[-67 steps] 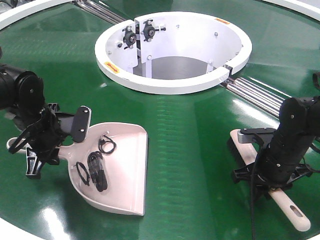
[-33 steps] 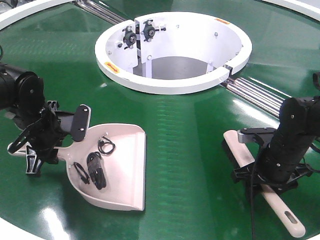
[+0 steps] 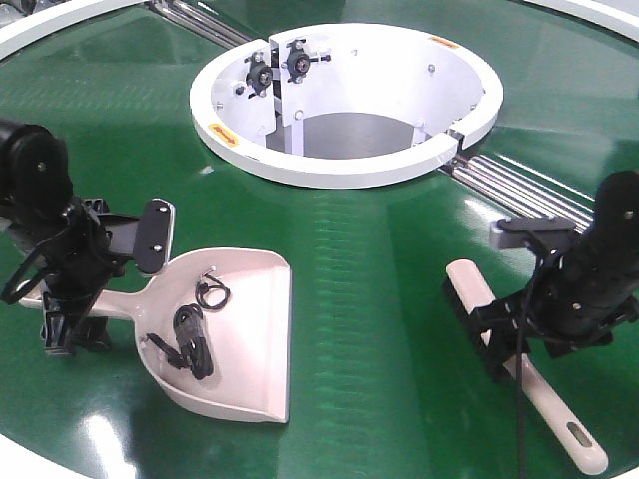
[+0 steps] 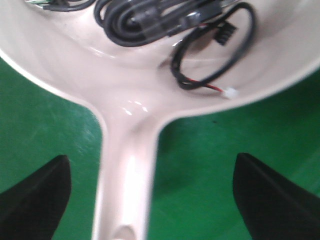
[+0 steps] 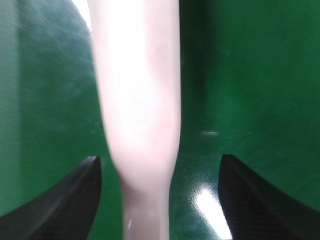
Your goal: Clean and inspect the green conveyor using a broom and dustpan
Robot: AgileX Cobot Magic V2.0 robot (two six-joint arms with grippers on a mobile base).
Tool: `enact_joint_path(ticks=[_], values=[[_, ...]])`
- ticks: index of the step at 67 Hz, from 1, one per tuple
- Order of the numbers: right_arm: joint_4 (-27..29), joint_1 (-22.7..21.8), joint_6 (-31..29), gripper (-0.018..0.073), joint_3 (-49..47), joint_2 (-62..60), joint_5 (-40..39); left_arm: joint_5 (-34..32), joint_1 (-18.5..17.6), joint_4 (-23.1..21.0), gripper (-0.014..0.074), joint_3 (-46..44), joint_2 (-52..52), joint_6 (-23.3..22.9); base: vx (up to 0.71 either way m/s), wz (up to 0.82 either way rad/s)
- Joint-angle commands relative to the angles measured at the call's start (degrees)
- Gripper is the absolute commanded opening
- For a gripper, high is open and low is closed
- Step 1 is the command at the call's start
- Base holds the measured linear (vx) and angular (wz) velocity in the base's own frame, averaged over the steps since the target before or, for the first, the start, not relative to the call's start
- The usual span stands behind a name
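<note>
Glossy green conveyor (image 3: pixel 379 259) is seen as the carrying surface, bounded by a white rim (image 3: pixel 50 28) at upper left. A white-walled central opening (image 3: pixel 344 130) is set into it at top centre. Steel rollers (image 3: pixel 514 190) are exposed in a gap running right of the opening, and more are seen at upper left. Two items are laid directly on the belt. The dustpan (image 3: pixel 255 349) is placed lower left, flat mouth turned right, handle pointing left. The broom (image 3: pixel 472 289) is laid lower right, head toward the centre, handle angled to the lower right corner. The two are set well apart.
</note>
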Motion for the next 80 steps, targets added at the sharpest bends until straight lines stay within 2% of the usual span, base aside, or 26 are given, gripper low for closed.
enact_joint_path(ticks=[1,14,28,35,43,48,54,65,73,80], values=[[-0.3,0.0,-0.1,0.0484,-1.4,-5.7,-1.6,2.6,-0.1,-3.9,0.062,-1.6,-4.8,-0.6,0.0,0.0],[-0.6,0.0,-0.1,0.0484,-3.6,-13.3,-2.5,3.6,-0.1,-9.1,0.0578,-1.6,-10.5,-0.6,0.0,0.0],[1.7,0.0,-0.1,0.0484,-9.0,-22.0,-4.4,5.7,-0.1,-17.5,0.0516,-1.6,-18.1,-2.9,0.0,0.0],[3.9,0.0,-0.1,0.0484,-9.3,-27.5,-9.1,4.7,-0.1,-21.5,0.0484,-1.6,-22.1,-5.1,0.0,0.0],[4.1,0.0,-1.1,0.0475,-9.1,-34.2,-11.4,2.3,-0.1,-28.1,0.0447,-1.6,-26.8,-5.2,0.0,0.0],[3.7,0.0,-2.9,0.0461,-9.1,-38.5,-11.9,1.6,-0.1,-30.6,0.0424,-1.6,-29.9,-5.2,0.0,0.0],[2.7,0.0,-4.9,0.0438,-9.1,-43.2,-12.6,0.1,-0.1,-31.6,0.04,-1.6,-33.4,-5.9,0.0,0.0],[2.5,0.0,-6.5,0.041,-7.5,-49.2,-13.1,-6.8,-0.1,-30.5,0.0365,-1.5,-39.5,-15.1,0.0,0.0],[0.0,0.0,-7.0,0.041,-0.3,-53.4,-17.0,-14.0,-0.1,-29.8,0.036,2.4,-44.0,-20.2,0.0,0.0],[-0.6,0.0,-6.9,0.041,8.7,-59.1,-23.1,-21.9,-0.1,-26.0,0.036,10.5,-50.0,-23.6,0.0,0.0]])
